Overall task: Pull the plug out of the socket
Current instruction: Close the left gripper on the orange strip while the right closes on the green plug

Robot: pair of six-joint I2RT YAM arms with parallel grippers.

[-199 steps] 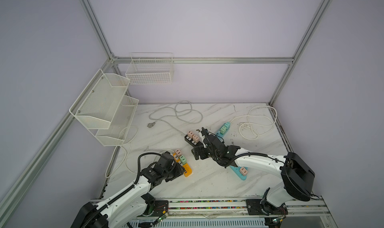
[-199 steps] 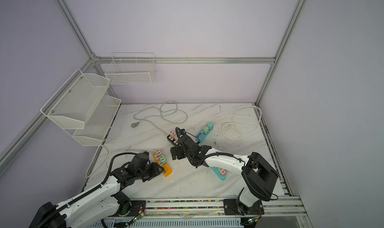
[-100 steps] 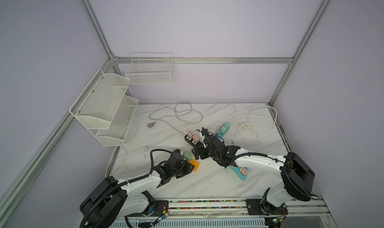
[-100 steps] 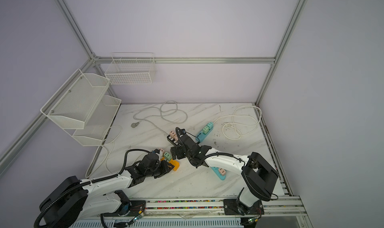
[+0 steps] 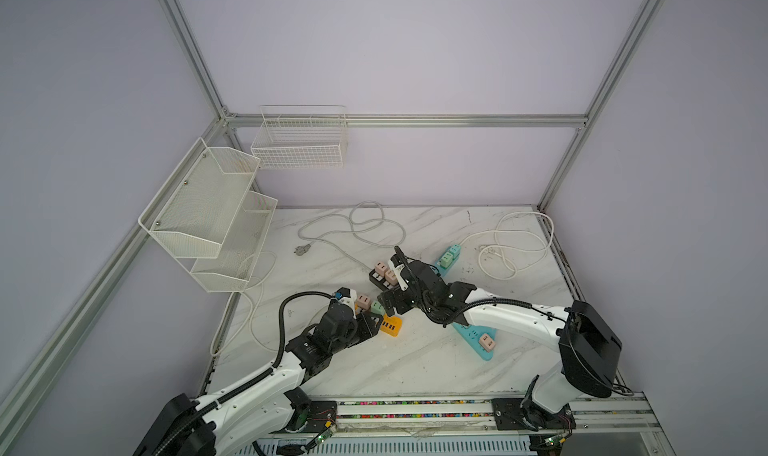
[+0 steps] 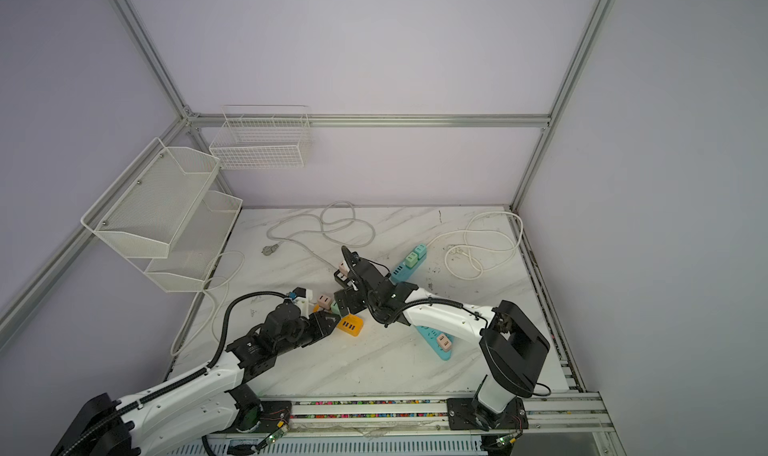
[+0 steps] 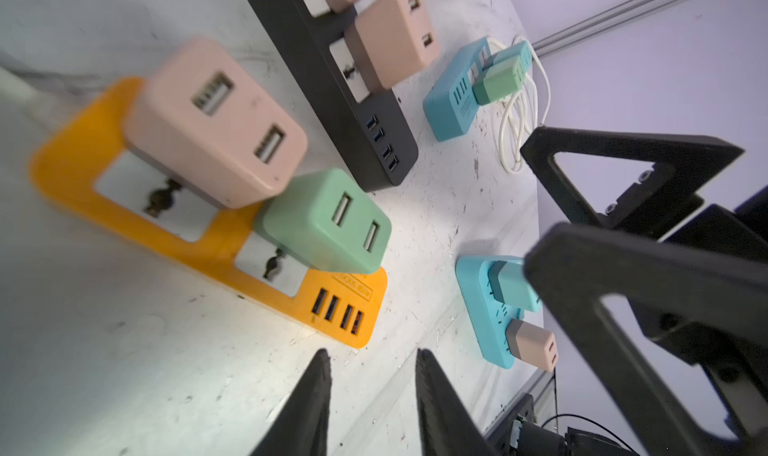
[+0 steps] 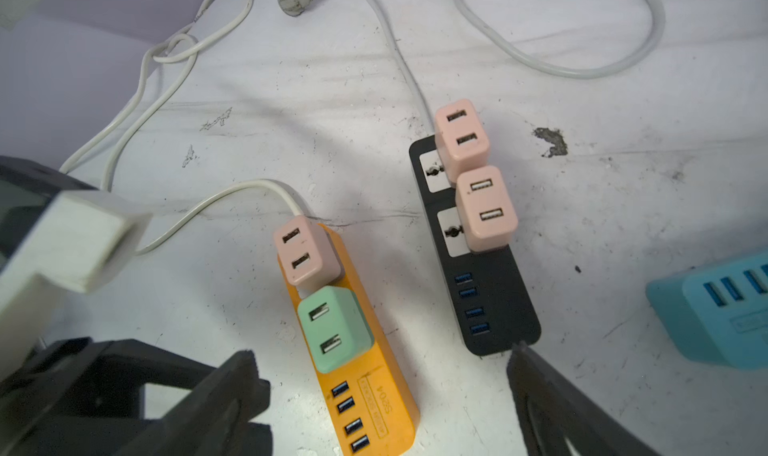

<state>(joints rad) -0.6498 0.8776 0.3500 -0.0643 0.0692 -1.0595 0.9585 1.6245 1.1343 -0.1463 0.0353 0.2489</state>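
In the lower left of a top view, the left arm reaches toward the centre. Its left fingers (image 7: pixel 311 400) stand a narrow gap apart and hold nothing. Their tips are just short of the USB end of the orange power strip (image 5: pixel 390 326), which lies flat on the worktop (image 5: pixel 374 375).

The strip's long axis runs from upper left to lower right in both top views, slantwise across in front of those tips. The green plug (image 7: pixel 328 221) sits in the socket nearer the USB end and the pink plug (image 7: pixel 216 121) in the one behind it. Both stand up off the strip's face.

Right of them, the right fingers (image 8: pixel 540 395) are spread wide and empty. In the right wrist view the strip's USB end lies between them and the green plug just ahead, so this arm looks better placed to take that plug. The left arm looks placed to pin the strip while the plug is drawn up and away from the worktop.

The black power strip (image 8: pixel 494 300) lies just beside, further right.

A second ago the left arm was further back. It has since pushed in, and the orange strip has slid right and slightly up in the frame. The right arm has barely moved, its fingers as wide as before.
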